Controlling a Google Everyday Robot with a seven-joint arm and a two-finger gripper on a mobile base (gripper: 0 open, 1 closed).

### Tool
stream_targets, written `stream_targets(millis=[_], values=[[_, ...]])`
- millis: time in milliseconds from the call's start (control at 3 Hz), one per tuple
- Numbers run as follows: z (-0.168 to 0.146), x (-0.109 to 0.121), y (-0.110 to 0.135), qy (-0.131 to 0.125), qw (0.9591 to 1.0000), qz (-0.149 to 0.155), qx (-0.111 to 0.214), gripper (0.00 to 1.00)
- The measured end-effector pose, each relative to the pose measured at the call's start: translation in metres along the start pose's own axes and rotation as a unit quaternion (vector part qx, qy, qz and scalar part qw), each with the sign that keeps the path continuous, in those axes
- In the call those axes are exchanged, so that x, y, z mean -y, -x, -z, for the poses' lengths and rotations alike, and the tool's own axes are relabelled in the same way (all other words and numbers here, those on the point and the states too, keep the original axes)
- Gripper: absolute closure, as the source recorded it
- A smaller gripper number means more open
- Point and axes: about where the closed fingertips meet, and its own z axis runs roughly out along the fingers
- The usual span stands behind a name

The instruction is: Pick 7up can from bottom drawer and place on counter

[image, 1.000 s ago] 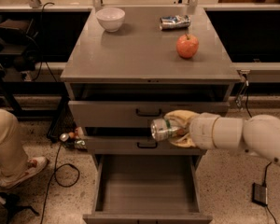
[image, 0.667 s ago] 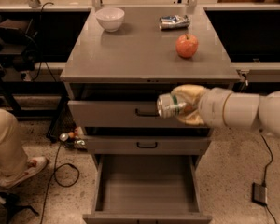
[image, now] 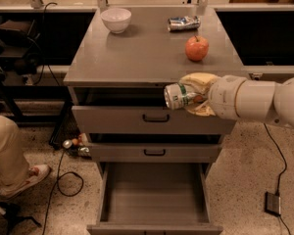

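My gripper (image: 192,95) is shut on the 7up can (image: 178,96), a silver-and-green can held on its side with one shiny end facing left. It hangs in front of the cabinet at the level of the counter's front edge, right of centre. The white arm reaches in from the right. The counter (image: 147,53) is the grey top of the cabinet. Below, the bottom drawer (image: 154,190) is pulled out and shows a bare grey floor.
On the counter stand a white bowl (image: 116,19) at back left, a dented blue-and-silver can (image: 183,23) at back right and a red apple (image: 197,48). Two upper drawers with black handles (image: 155,117) are slightly ajar. A person's leg and shoe (image: 19,177) and cables lie on the left floor.
The gripper has lifted the 7up can from the height of the middle drawer up to the counter's front edge.
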Motion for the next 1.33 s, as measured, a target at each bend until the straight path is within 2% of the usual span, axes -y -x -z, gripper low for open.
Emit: stream_targets(millis=[333, 667, 1000, 1333], values=[[-0.001, 0.017, -0.011, -0.02, 0.9995, -0.025, 0.004, 1.0], [-0.006, 0.04, -0.03, -0.012, 0.9986, -0.051, 0.005, 1.0], [-0.018, 0.064, -0.051, 0.029, 0.9974, -0.066, 0.001, 1.0], [-0.041, 0.076, -0.073, 0.076, 0.9952, -0.06, 0.01, 1.0]])
